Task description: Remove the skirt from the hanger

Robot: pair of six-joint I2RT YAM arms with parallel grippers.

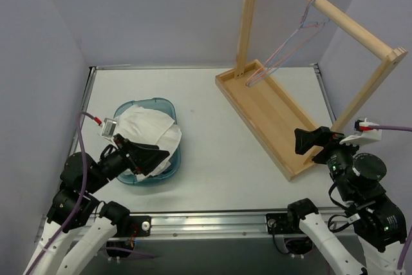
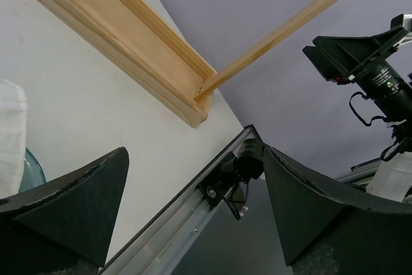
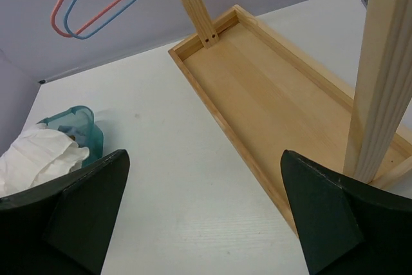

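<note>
The white crinkly skirt [image 1: 149,134] lies bunched in a teal basket [image 1: 145,103] at the left of the table, apart from any hanger. It also shows in the right wrist view [image 3: 35,156]. The light-blue wire hanger [image 1: 288,50] hangs bare on the wooden rail at the back right, its end seen in the right wrist view [image 3: 122,6]. My left gripper [image 1: 159,159] hovers over the basket's near right side, open and empty [image 2: 194,152]. My right gripper [image 1: 301,143] stands open and empty by the rack's near end [image 3: 204,154].
A pink wire hanger [image 3: 61,11] hangs right beside the blue one. The wooden rack has a long tray base [image 1: 270,117], two uprights and a top rail [image 1: 335,11]. Grey walls close in the table on three sides.
</note>
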